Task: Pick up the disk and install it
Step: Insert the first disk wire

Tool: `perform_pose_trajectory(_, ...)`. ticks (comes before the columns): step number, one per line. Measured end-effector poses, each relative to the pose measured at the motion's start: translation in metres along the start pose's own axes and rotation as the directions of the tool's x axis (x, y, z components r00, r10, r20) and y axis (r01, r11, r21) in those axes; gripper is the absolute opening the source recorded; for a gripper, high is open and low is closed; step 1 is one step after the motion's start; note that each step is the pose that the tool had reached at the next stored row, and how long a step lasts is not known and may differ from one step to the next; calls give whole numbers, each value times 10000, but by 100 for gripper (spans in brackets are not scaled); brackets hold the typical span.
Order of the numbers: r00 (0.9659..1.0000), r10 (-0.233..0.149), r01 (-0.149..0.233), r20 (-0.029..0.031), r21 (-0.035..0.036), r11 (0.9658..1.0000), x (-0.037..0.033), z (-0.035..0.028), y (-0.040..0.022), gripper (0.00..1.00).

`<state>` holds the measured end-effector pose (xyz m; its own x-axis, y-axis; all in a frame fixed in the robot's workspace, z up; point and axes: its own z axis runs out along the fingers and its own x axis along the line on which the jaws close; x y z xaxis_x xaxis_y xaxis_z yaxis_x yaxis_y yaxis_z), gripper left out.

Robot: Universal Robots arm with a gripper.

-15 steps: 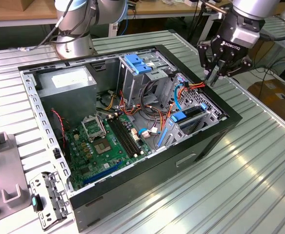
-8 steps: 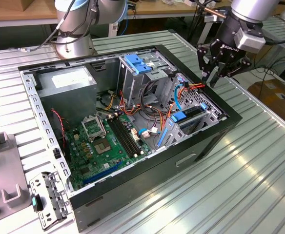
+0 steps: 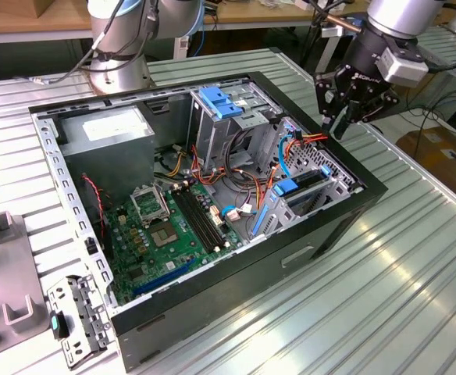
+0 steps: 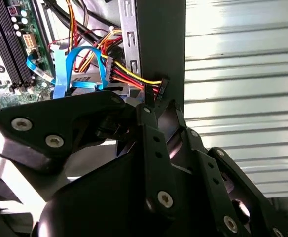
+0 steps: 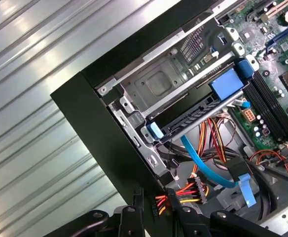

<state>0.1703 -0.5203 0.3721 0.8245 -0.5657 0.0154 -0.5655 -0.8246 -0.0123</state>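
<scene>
First wrist view: the disk (image 5: 198,111), black with bright blue carrier ends, sits slotted in the metal bay (image 5: 156,84); the hand (image 5: 156,207) is partly open beside a black connector (image 5: 160,200).

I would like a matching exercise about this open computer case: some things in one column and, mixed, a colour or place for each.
Things:
1. disk
2. gripper
3. motherboard
4. table

Descriptions:
A. green, on the case floor
B. ribbed metal, under the case
C. black in a blue carrier, in the drive cage
D. above the case's edge, on the exterior view's right

Pairs: 1-C, 2-D, 3-A, 4-B
</scene>
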Motion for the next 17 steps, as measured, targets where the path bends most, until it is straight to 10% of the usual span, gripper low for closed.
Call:
perform_pose_trajectory(5,9942,-1072,1071,13,18,9942,9,38,-18,31)
perform_pose_trajectory(17,9913,-1315,1315,30,50,9913,31,-35,-45,16)
